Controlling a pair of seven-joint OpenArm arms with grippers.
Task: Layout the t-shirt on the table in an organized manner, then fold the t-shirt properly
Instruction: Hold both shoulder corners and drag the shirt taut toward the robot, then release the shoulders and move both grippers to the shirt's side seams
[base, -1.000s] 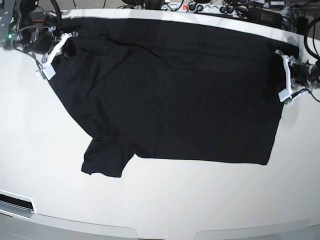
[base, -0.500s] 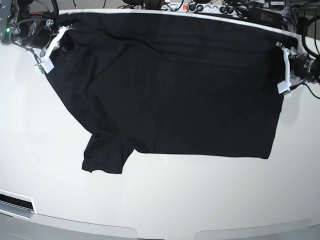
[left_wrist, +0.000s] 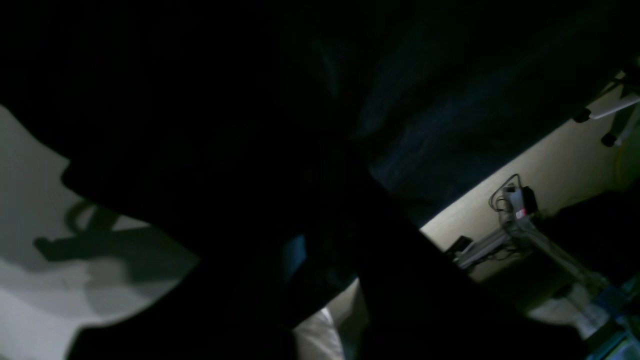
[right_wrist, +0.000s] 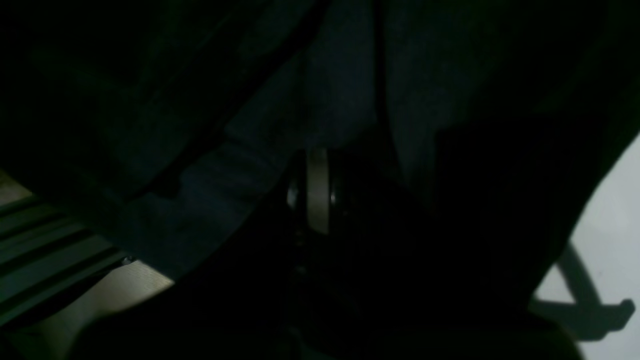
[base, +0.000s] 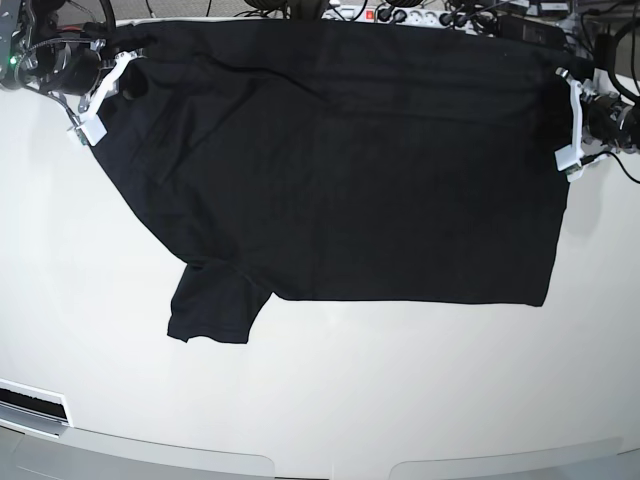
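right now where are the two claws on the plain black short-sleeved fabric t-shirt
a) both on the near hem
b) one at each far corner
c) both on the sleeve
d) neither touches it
b: the left claw and right claw each pinch a far corner of the plain black short-sleeved fabric t-shirt, spread on the glossy white table.

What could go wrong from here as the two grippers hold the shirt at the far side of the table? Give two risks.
1. The t-shirt already reaches the far edge of the table; pulled further, it might slide off towards the cables.
2. The sleeve lies bunched, so it may stay creased in the fold if the left gripper and right gripper let go now.
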